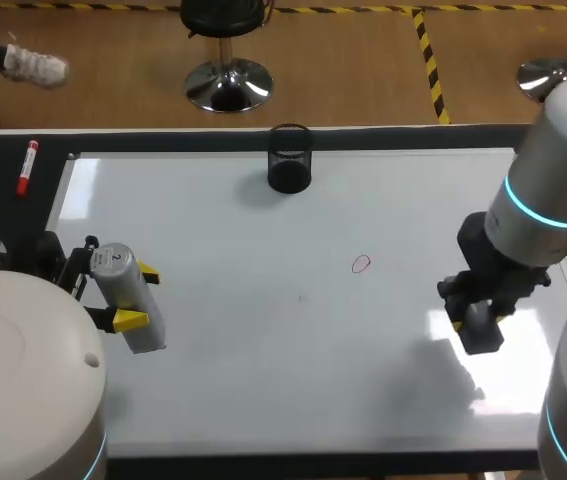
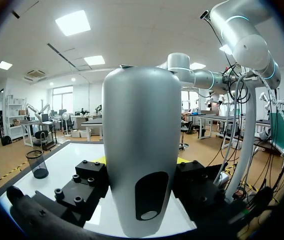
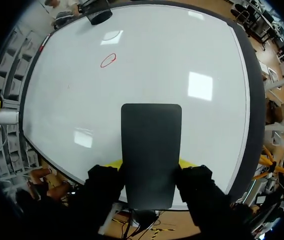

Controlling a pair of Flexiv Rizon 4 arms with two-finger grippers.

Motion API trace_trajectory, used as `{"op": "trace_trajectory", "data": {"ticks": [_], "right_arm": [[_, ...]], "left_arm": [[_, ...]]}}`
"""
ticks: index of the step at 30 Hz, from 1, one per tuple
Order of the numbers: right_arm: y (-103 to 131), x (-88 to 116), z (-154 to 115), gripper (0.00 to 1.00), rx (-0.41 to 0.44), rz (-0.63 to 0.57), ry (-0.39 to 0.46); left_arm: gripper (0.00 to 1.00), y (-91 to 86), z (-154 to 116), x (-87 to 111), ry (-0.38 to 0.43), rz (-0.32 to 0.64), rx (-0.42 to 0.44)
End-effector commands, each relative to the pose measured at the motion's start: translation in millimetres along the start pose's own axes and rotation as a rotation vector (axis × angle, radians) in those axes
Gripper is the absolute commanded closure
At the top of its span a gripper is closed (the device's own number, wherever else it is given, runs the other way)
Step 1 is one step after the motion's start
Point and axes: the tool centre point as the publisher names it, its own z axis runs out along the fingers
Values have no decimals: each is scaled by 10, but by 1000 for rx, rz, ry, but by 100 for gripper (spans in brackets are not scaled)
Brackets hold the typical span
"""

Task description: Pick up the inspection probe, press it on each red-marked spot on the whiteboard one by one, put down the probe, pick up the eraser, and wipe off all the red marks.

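Note:
A grey cylindrical inspection probe [image 1: 131, 300] [image 2: 142, 150] is held over the whiteboard's [image 1: 293, 340] left edge. My left gripper [image 1: 137, 296] [image 2: 142, 172] is shut on it, a finger on each side. At the right, my right gripper [image 1: 479, 322] [image 3: 151, 167] is shut on a black eraser [image 1: 483, 338] [image 3: 151, 145], held above the board. A single red-marked spot [image 1: 361, 264] [image 3: 108, 60], a small red ring, sits on the board right of centre, ahead and to the left of the eraser.
A black mesh cup [image 1: 290, 158] [image 2: 37, 165] [image 3: 99, 15] stands at the board's far edge, mid-width. A red marker pen [image 1: 27, 167] lies on the dark table strip beyond the board's far left corner.

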Motion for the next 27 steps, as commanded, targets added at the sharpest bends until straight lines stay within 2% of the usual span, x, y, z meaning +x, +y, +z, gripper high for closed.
{"op": "trace_trajectory", "data": {"ticks": [1, 8, 27], "right_arm": [[-12, -133, -92, 100, -5, -9, 31], [47, -236, -102, 100, -19, 2, 29], [49, -239, -105, 100, -20, 1, 32]], "left_arm": [[100, -6, 6, 8, -3, 3, 0], [100, -6, 6, 8, -3, 3, 0], [100, -6, 6, 8, -3, 3, 0]]}}
